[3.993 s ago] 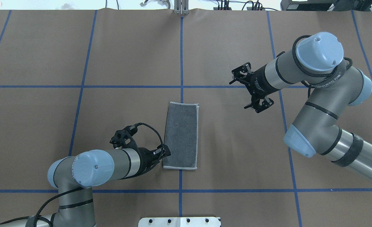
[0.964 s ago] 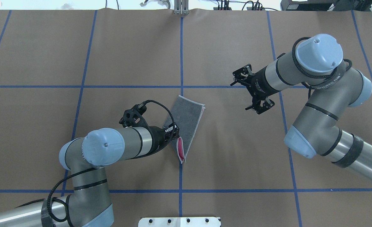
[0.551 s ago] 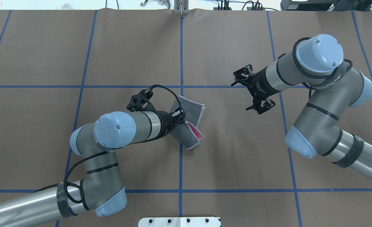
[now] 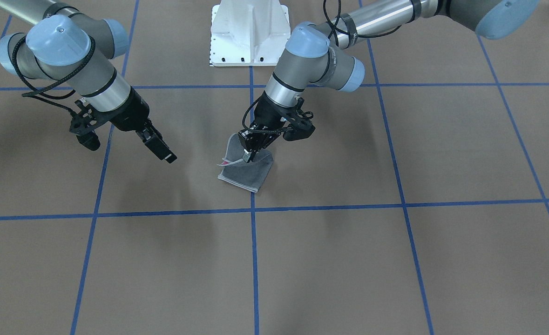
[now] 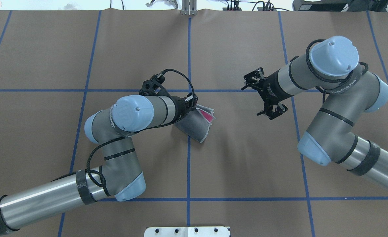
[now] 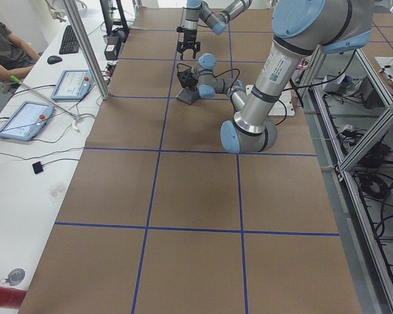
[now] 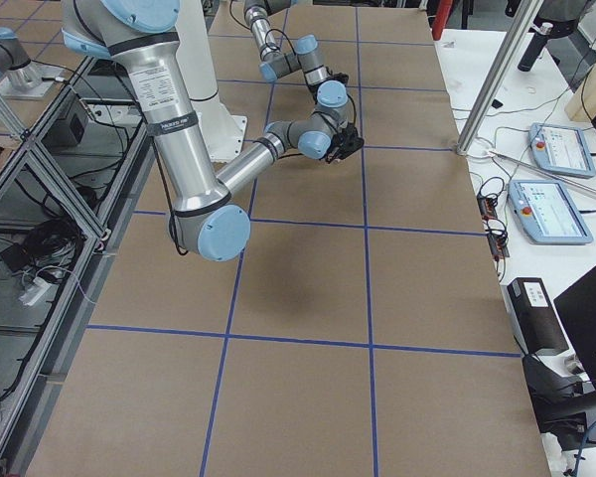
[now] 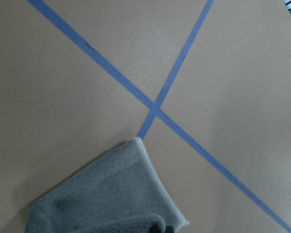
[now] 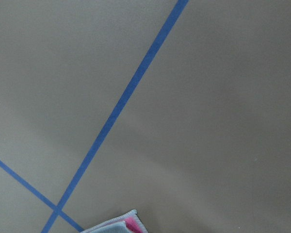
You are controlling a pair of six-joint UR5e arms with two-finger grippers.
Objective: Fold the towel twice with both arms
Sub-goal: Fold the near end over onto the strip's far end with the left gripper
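My left gripper pinches a raised corner of the towel, which lies doubled beneath it: dark grey terry outward, pink peeking between light grey hems. My right gripper hangs spread, well apart from the towel.

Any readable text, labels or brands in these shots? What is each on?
"VANJEED", roughly: print on right arm, at the elbow.
Similar print on left arm: too blurred to read.
Tube label on the near arm in each side view, and the tablet screens: too small to read.
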